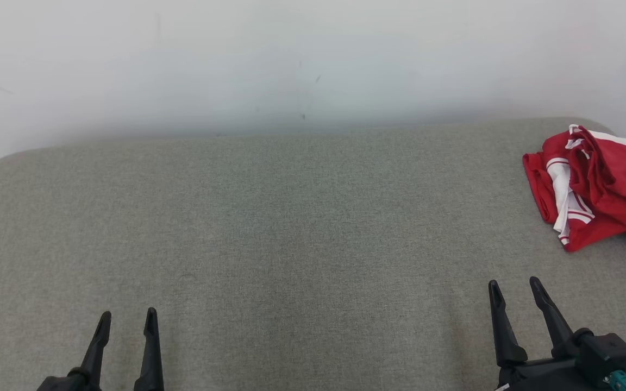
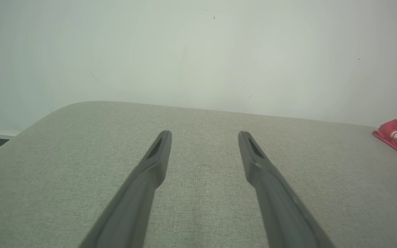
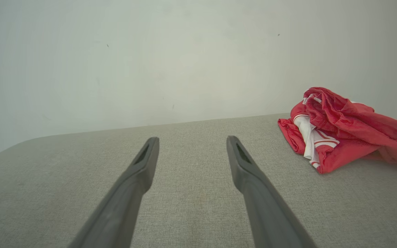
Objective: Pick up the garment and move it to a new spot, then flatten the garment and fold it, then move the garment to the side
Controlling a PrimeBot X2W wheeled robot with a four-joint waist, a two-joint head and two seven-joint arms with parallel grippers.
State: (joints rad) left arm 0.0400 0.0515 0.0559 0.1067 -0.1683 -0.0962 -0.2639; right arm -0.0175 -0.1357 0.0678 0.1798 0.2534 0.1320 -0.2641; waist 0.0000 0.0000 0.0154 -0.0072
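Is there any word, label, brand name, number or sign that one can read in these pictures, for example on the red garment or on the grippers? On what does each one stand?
No text can be read.
The red garment shows white stripes but no letters or numbers on its visible folds.
The left gripper, right gripper, grey fabric surface and white wall carry no writing.

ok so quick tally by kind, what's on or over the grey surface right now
garment, red and white, crumpled: 1
grippers, both open and holding nothing: 2 (left gripper, right gripper)
total: 3
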